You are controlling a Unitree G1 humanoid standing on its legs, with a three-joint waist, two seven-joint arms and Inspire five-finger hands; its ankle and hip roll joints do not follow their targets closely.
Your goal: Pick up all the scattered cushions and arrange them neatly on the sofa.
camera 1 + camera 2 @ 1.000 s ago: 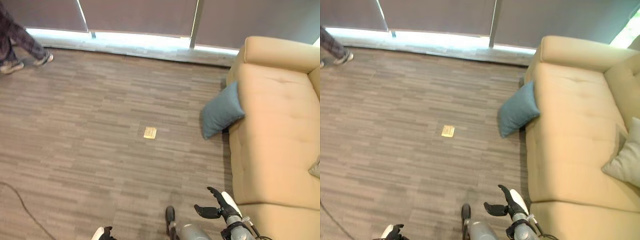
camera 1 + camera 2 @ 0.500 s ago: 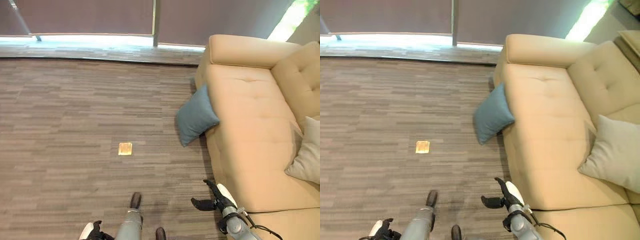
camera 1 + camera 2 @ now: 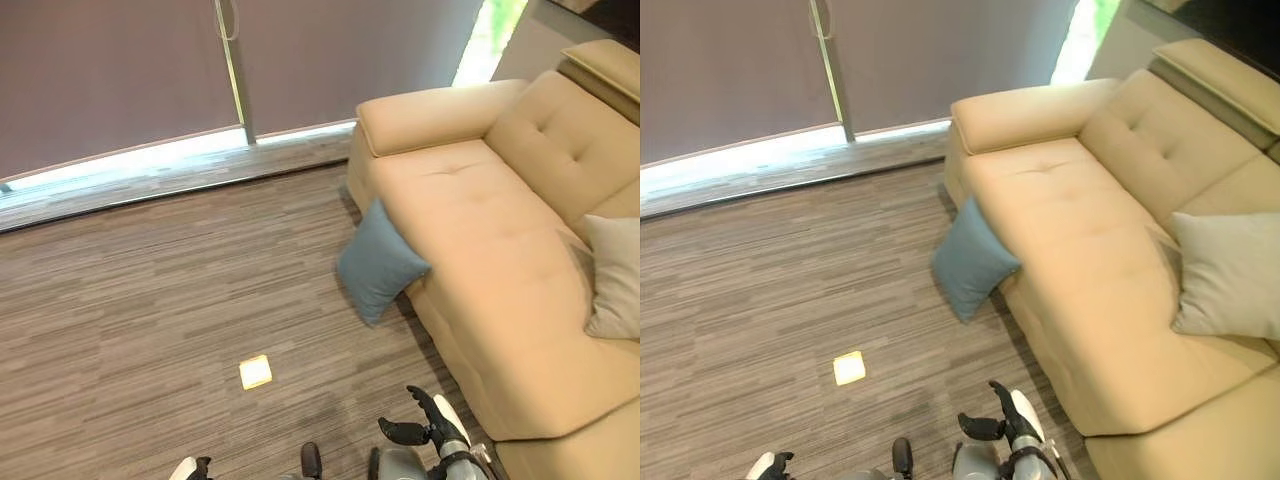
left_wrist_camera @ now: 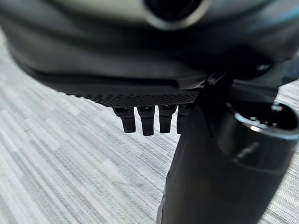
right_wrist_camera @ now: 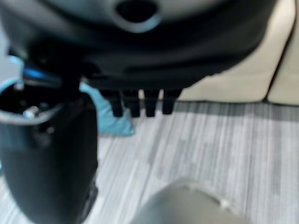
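A: Where'd we get to?
B: Grey cushion (image 3: 1225,272) sat on the sofa (image 3: 1080,230); blue cushion (image 3: 970,258) leaned on its front, on the floor (image 3: 150,290). Right hand (image 3: 428,428) looked open and empty, left hand (image 4: 149,119) too, probably.

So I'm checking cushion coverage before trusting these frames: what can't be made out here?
- Grey cushion: cut off by the left eye view's right edge.
- Blue cushion: its lean on the sofa hides its back and contact.
- Left hand: mostly cut by the bottom edge.
- Right hand: fingers spread, empty.
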